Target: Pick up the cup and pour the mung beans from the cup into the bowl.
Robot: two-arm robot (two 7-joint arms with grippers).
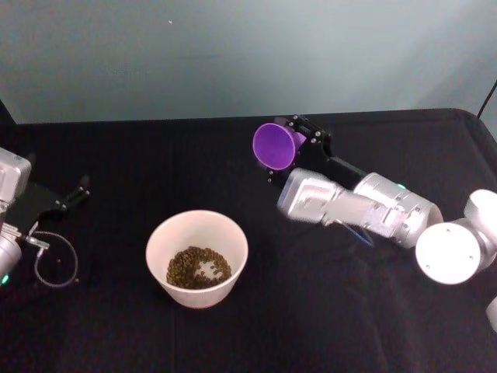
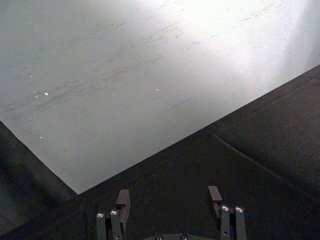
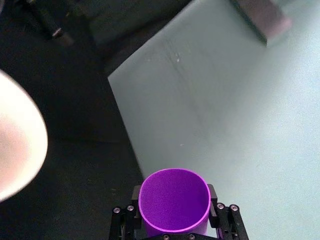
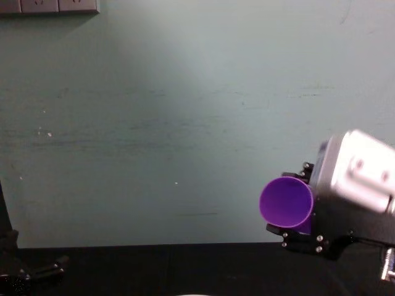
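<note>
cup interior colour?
Purple, like its outside. The cup shows best in the right wrist view.

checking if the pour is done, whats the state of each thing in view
cup: tipped on its side in the air, gripped, no beans inside
bowl: upright on the table, holding mung beans
right hand: shut on the cup
left hand: open, empty, at the table's left

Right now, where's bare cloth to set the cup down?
Bare cloth behind the bowl, between the left claw and the cup in the right claw. Also the near strip from the bowl's right to the right arm. Crowded: left edge, with the left claw and a cable loop.
</note>
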